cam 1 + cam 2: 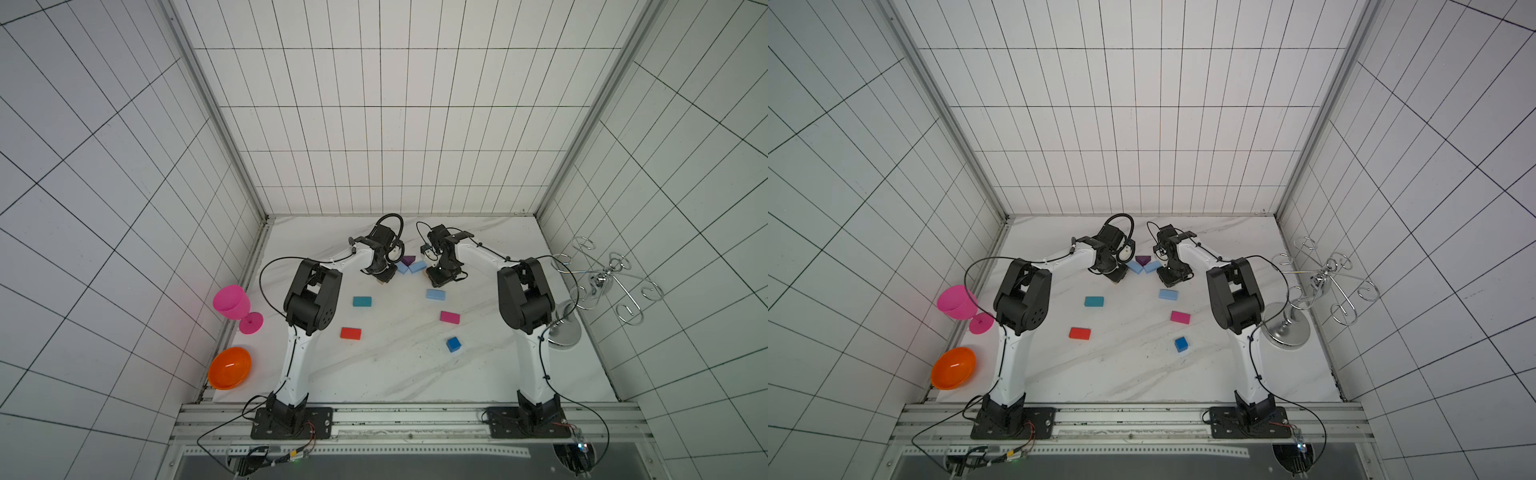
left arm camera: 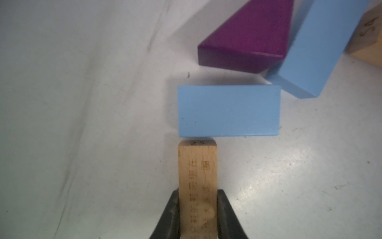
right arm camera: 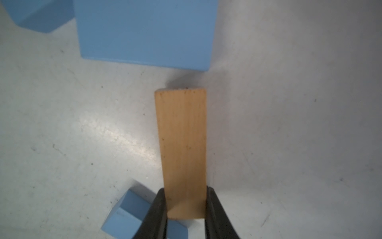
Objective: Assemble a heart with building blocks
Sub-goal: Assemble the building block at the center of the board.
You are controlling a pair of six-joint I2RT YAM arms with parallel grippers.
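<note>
Left wrist view: my left gripper (image 2: 197,191) pinches the engraved tan block (image 2: 197,165) by its sides. The block's free end sits just beside the long edge of the left light blue block (image 2: 227,111), which lies just beside the purple triangle (image 2: 248,35). The right light blue block (image 2: 322,45) lies just beside the triangle's other flank.

Right wrist view: my right gripper (image 3: 186,190) pinches the plain tan block (image 3: 182,144). Its free end is near the right light blue block, with a small gap between them. The loose light blue block (image 3: 128,215) lies flat close by.

In both top views, the two light blue blocks form a V against the triangle, on the side toward my bases. Well apart from the triangle, also toward my bases, lie the teal block (image 1: 362,301) and red block (image 1: 350,333) to my left, and the magenta block (image 1: 449,317) and blue cube (image 1: 454,344) to my right.
</note>
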